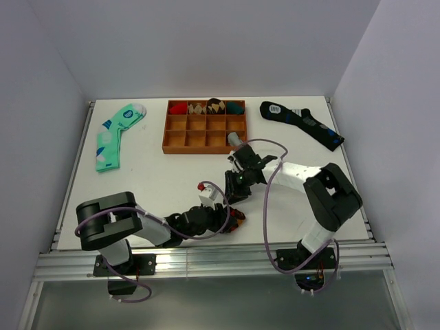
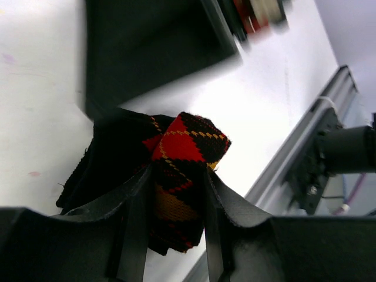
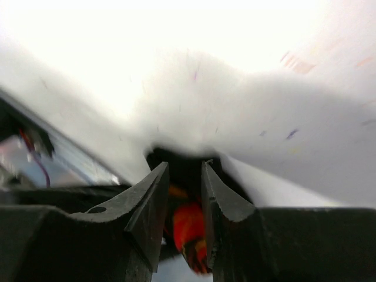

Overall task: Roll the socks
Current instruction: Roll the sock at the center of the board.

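White bench (image 1: 158,179), pale walls on three sides. Wooden tray (image 1: 199,150) at far edge, middle; grid of compartments, back row holding rolled bundles (image 1: 206,107): red, tan-patterned, dark, teal. Mint green and white sock (image 1: 113,136) flat near far-left corner, slanted. Dark navy sock (image 1: 301,122), blue spots, white patch, flat near far-right corner. Both apart from tray. Aluminium rail (image 1: 206,258) along near edge.

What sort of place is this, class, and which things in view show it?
Probably a robotics lab test cell: a white table walled in by plain white panels, two black-and-white robot arms bolted to a metal rail at its edge, and a brown wooden compartment tray among loose patterned socks.
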Motion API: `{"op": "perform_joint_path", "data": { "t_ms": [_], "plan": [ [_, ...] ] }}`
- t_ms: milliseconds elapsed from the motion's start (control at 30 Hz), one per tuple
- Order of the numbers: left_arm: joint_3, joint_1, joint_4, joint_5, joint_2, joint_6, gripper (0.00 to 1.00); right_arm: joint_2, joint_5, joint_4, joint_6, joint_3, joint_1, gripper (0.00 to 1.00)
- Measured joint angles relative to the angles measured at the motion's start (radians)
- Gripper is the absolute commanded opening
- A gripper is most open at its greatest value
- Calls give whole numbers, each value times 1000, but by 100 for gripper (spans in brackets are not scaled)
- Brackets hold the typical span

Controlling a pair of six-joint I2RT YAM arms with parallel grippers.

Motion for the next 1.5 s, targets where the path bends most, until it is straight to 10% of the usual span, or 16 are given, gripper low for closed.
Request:
{"op": "perform_joint_path", "data": {
  "t_ms": [500,1033,1500],
  "plan": [
    [53,-1,53,93,86,-59,0,-397,347,52,152,-61,-80,39],
    [90,30,77,169,145,-134,0,-1051,427,-37,487,-586,-35,38],
    [107,67,126,248,200,-190,0,-1121,569,-65,742,-622,192,41]
  ]
}}
